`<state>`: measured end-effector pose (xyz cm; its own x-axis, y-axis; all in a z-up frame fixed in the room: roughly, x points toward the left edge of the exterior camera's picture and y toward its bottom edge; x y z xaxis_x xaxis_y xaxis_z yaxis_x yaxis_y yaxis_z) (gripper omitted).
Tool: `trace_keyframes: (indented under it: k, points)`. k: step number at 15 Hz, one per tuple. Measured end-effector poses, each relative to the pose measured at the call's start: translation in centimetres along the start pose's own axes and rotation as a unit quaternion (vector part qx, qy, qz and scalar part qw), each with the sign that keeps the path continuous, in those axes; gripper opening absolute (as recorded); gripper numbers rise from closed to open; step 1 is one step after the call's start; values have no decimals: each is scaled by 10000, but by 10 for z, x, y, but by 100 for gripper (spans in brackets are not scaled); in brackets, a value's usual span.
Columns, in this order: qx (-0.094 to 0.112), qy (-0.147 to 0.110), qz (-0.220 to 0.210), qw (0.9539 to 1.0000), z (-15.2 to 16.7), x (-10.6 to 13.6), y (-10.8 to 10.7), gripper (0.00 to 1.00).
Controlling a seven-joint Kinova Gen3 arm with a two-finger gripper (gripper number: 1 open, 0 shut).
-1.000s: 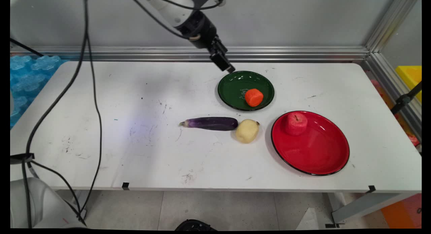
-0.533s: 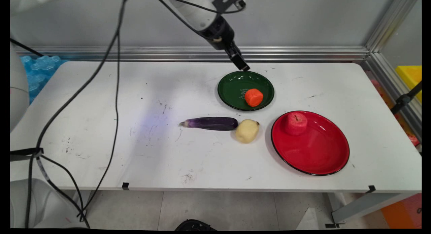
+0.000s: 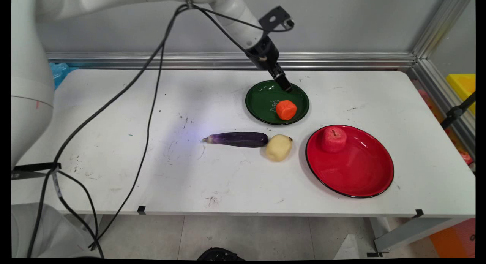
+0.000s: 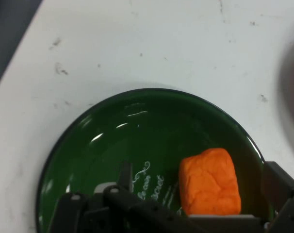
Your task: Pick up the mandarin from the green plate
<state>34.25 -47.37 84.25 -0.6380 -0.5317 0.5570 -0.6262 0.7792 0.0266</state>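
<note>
Currently the orange chunk (image 3: 286, 109) sits in the green plate (image 3: 262, 100), toward the plate's near-right rim, at the table's (image 3: 114, 161) far edge. Gripper (image 3: 287, 87) hangs over the plate's far rim, fingers spread wide; the chunk lies between them, just ahead.

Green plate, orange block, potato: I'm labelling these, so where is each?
green plate (image 3: 260, 100), main view, bare inner left side.
orange block (image 4: 210, 182), hand view, middle of its top face.
potato (image 3: 278, 147), main view, its middle.
</note>
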Motion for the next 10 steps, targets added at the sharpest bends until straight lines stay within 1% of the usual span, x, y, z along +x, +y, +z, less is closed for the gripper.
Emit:
trace_keyframes:
  k: [5, 10]
  points:
    - [-181, -201, 14, 9996, 37, -2, -5, 100]
    - [-329, -387, 51, 9987, 66, -7, -5, 100]
